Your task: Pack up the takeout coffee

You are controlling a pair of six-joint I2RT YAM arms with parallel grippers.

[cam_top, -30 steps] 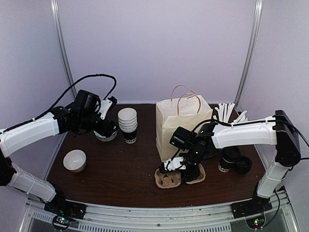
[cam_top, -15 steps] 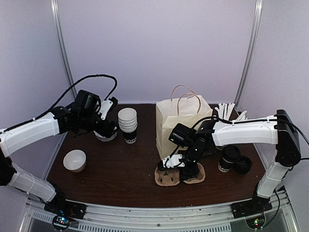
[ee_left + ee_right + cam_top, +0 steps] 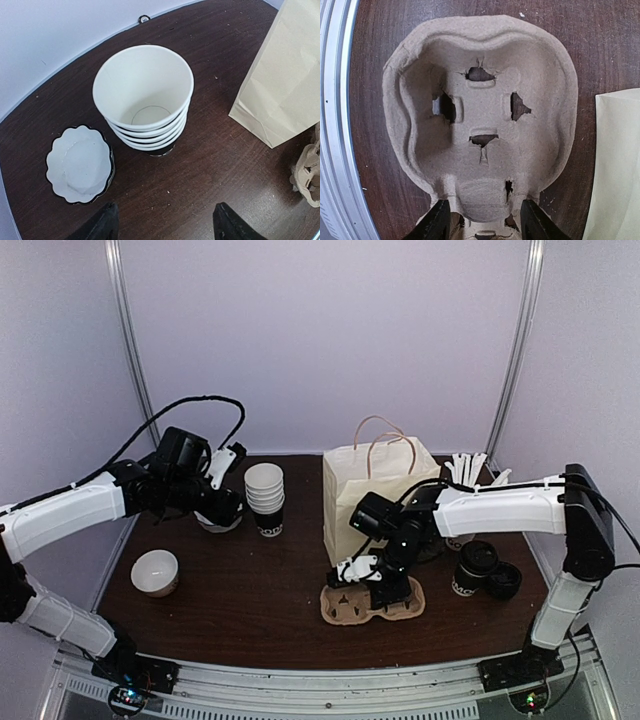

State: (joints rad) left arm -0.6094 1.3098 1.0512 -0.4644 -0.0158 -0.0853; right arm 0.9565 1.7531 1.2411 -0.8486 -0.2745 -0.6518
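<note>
The right pincer (image 3: pixel 484 209) points straight down near the table's front edge, fingers spread astride the waist of the brown moulded-pulp cup carrier (image 3: pixel 485 115); whether they pinch it I cannot tell. The left pincer (image 3: pixel 165 230) hangs open and empty toward the back left corner, beside the stack of white-lined paper cups (image 3: pixel 145 95). The black lidded takeout coffee cup (image 3: pixel 474 568) stands by the right edge, past the cream paper bag (image 3: pixel 375 495); its lettering is unreadable.
</note>
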